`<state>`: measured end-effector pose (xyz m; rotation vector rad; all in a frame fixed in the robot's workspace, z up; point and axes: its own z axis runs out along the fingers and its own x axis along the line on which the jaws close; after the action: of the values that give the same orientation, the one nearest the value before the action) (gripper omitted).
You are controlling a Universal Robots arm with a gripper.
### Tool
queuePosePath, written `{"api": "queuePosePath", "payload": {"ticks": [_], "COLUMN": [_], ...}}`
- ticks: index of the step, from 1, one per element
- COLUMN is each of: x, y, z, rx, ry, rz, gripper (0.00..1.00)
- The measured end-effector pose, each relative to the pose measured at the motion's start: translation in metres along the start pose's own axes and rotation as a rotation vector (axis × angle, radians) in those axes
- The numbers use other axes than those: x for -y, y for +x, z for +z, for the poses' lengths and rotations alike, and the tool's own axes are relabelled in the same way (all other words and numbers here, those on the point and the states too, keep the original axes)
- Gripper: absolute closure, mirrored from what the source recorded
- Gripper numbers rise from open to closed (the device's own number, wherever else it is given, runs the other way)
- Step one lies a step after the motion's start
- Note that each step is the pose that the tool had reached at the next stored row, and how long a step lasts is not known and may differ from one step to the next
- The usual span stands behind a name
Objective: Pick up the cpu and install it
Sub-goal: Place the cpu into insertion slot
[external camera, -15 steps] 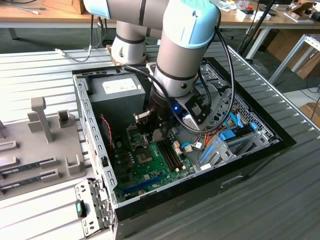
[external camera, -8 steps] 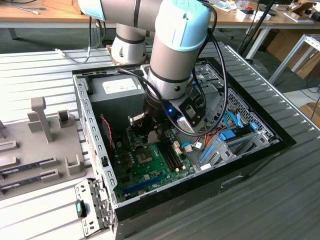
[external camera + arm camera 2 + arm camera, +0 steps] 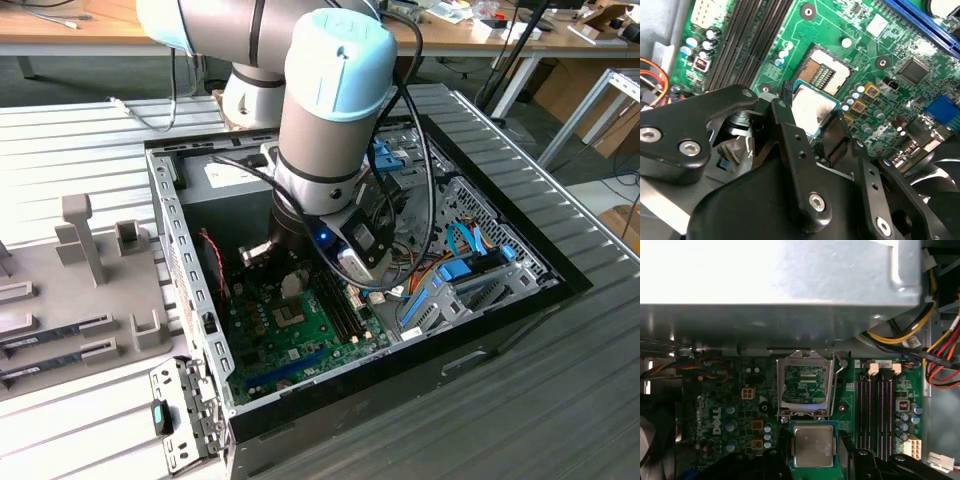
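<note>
The cpu (image 3: 813, 445), a small square chip with a pale silvery top and a green rim, hangs just above the green motherboard (image 3: 730, 405). My gripper (image 3: 813, 452) is shut on it, one black finger on each side of the chip. The open cpu socket (image 3: 805, 385), its metal lid tipped up, lies right beside the held chip. In the second wrist view the cpu (image 3: 812, 112) sits between the black fingers (image 3: 790, 130) at the edge of the socket (image 3: 826, 74). In the exterior view the gripper (image 3: 291, 280) reaches down into the computer case (image 3: 520, 250) over the board.
A silvery power supply box (image 3: 790, 280) stands close behind the socket. Black memory slots (image 3: 875, 410) run beside it, and bundled coloured cables (image 3: 940, 350) hang at the case side. A grey fixture tray (image 3: 80, 290) lies on the exterior view's left of the case.
</note>
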<state>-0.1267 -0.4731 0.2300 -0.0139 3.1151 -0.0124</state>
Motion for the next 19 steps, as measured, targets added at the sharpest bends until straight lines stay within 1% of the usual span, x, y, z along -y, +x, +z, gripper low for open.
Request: {"api": "queuePosePath", "payload": {"ticks": [2,3,5,6,10,11,12,13,14,19], "x": [0.0037,0.0053,0.0069,0.0089,0.0134,0.0142,0.0146,0.0148,0.0147,0.0148], "y": [0.0027,0.0037,0.0044,0.0047,0.0052,0.0052,0.0053,0.0053,0.0053,0.0055], "z": [0.0043,0.0062,0.0121,0.0154,0.0184,0.0190,0.0200,0.0214,0.0232,0.0283], "rx": [0.0000,0.0000,-0.0001,-0.0001,0.0000,0.0000,0.0000,0.0000,-0.0002,-0.0001], "ry": [0.0015,0.0033,0.0046,0.0047,0.0056,0.0073,0.0088,0.0126,0.0148,0.0159], "rz": [-0.001,-0.001,-0.001,-0.001,-0.001,-0.001,-0.001,-0.001,-0.001,-0.002], "gripper": [0.53,0.53,0.53,0.53,0.53,0.53,0.53,0.53,0.53,0.53]}}
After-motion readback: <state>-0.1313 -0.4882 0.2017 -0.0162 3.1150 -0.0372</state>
